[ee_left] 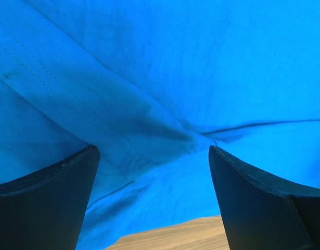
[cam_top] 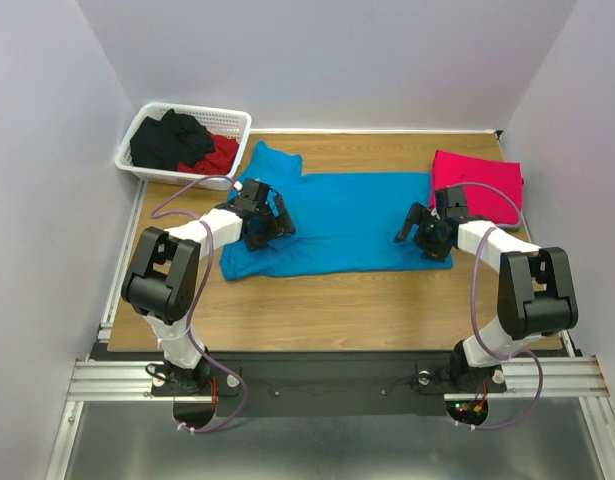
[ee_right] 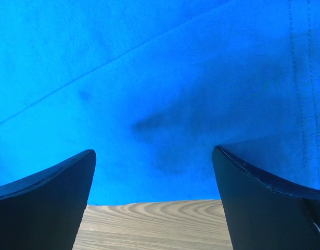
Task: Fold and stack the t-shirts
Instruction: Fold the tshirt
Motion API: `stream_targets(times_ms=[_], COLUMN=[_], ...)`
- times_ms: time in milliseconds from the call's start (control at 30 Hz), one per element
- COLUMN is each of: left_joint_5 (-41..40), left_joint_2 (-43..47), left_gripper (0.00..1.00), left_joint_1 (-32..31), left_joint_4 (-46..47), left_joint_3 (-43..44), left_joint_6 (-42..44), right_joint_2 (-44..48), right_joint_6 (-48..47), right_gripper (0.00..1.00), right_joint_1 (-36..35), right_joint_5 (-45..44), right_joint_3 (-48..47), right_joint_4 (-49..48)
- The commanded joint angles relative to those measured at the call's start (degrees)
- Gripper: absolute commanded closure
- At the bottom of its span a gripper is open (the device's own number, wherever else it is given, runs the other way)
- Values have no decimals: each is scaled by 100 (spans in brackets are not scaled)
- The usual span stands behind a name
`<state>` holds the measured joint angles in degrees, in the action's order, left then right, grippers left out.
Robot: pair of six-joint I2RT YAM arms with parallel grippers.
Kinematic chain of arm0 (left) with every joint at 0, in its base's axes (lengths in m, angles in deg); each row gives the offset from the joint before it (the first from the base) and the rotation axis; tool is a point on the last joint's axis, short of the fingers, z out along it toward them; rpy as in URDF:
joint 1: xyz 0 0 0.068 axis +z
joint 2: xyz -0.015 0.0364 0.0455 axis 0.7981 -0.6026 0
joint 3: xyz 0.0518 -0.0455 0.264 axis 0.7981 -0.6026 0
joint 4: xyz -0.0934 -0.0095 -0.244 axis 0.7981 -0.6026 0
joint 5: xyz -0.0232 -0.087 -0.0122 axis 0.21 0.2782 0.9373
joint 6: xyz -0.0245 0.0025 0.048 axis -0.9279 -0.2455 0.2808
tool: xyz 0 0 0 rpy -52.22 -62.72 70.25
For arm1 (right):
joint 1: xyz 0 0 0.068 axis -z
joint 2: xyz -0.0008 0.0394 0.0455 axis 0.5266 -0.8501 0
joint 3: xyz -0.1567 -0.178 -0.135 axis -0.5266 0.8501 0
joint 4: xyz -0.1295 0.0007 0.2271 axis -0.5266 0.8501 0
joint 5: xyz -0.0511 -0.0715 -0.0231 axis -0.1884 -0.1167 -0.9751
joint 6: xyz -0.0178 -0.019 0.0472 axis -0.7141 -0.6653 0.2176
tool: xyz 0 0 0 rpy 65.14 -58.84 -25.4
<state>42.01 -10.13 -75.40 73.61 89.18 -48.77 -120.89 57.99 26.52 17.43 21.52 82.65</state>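
Note:
A turquoise-blue t-shirt (cam_top: 337, 220) lies spread flat across the middle of the wooden table, one sleeve pointing to the back left. A pinkish-red t-shirt (cam_top: 477, 182) sits folded at the back right. My left gripper (cam_top: 270, 225) hangs open over the blue shirt's left part, close above the cloth (ee_left: 160, 104) with its near hem between the fingers. My right gripper (cam_top: 419, 232) is open above the shirt's right end; its view shows blue cloth (ee_right: 149, 94) and the hem edge against bare wood. Neither holds anything.
A white lattice basket (cam_top: 153, 172) at the back left corner holds black and red clothes. White walls close in the table on three sides. Bare wood (cam_top: 337, 310) runs between the blue shirt and the arm bases.

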Motion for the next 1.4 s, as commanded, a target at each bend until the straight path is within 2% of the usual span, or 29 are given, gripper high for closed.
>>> stream_targets(times_ms=[0, 667, 833, 933, 1033, 1100, 1233, 1367], left_joint_5=[-163, 92, 224, 233, 154, 84, -206, -522], left_joint_2=[-178, -1004, -1610, -2111, -2235, -2139, -1516, -295], left_gripper=[2, 2, 2, 2, 1, 2, 2, 1], left_joint_1=[-31, -31, -13, -13, -13, -13, -30, -214], left_joint_4=[10, 115, 160, -138, -455, -491, -474, -368], left_joint_3=[293, 1717, 2665, 3430, 3923, 3907, 3240, 2344], left_joint_6=[-9, -27, 298, 536, 651, 677, 651, 537], right_joint_2=[-196, -416, -398, -389, -354, -328, -223, 23], right_joint_6=[-59, -129, -147, -156, -164, -165, -208, -217], right_gripper=[0, 0, 0, 0, 0, 0, 0, 0], right_joint_1=[7, 7, 7, 7, 7, 7, 7, 7], right_joint_5=[-184, -237, -264, -272, -290, -299, -325, -281], right_joint_3=[212, 177, 159, 168, 186, 186, 186, 124], right_joint_4=[-104, -95, -95, -95, -86, -86, -78, -34])
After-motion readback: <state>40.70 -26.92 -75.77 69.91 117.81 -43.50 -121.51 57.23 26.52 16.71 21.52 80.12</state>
